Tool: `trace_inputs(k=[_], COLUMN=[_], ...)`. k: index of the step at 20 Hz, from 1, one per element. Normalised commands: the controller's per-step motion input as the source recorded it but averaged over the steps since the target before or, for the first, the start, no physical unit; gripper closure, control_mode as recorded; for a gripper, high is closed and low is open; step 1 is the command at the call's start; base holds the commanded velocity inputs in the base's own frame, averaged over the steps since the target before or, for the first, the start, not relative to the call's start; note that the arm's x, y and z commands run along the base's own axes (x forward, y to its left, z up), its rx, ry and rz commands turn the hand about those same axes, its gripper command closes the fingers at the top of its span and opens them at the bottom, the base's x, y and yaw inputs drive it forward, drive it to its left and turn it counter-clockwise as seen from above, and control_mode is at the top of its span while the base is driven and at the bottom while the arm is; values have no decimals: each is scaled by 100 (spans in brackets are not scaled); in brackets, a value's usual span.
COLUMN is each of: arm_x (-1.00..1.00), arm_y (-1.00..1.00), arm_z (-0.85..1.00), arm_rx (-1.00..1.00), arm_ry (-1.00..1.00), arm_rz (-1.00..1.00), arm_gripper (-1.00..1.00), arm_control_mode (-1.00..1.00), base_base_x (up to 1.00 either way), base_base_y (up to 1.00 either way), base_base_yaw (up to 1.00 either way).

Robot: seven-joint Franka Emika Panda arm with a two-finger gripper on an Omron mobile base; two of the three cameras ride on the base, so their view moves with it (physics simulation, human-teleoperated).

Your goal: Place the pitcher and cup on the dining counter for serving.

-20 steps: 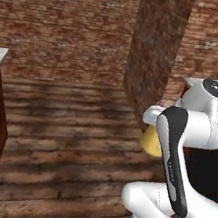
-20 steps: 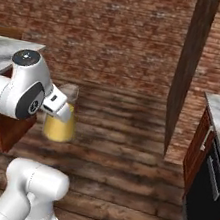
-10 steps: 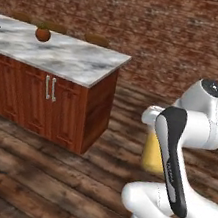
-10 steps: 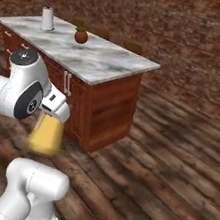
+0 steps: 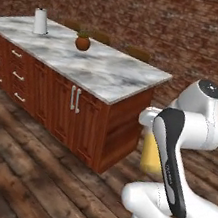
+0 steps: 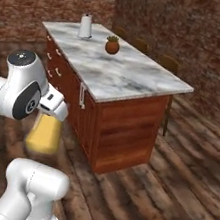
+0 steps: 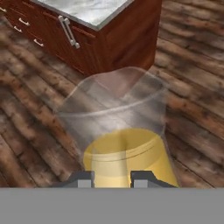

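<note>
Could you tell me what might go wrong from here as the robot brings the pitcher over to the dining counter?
1. The pitcher holds amber liquid and hangs from the gripper beside the arm, higher than the marble top; a jolt or tilt could spill it.
2. It must be carried over the dining counter; too low a path could knock it against the edge or cabinet.
3. A small potted plant and a white roll stand on the top; setting down near them risks a bump.

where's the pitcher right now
The pitcher is held in the pincer, above the wooden floor, short of the near corner of the dining counter; the right base view shows it left of the cabinets.
</note>
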Motion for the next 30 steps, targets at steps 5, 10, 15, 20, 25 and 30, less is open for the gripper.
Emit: trace_inputs(k=[5,10,15,20,25,30], arm_x=[0,0,0,0,0,17], arm_y=[0,0,0,0,0,0], arm_z=[0,0,0,0,0,0], arm_rx=[0,0,0,0,0,2], arm_ry=[0,0,0,0,0,-5], arm_rz=[0,0,0,0,0,8], arm_gripper=[100,100,100,100,100,100], arm_control_mode=[100,100,100,100,100,-100], base_base_x=[100,100,100,100,100,78], base_base_y=[-62,-55,-52,-52,-28,-6], base_base_yaw=[33,29,26,29,31,28])
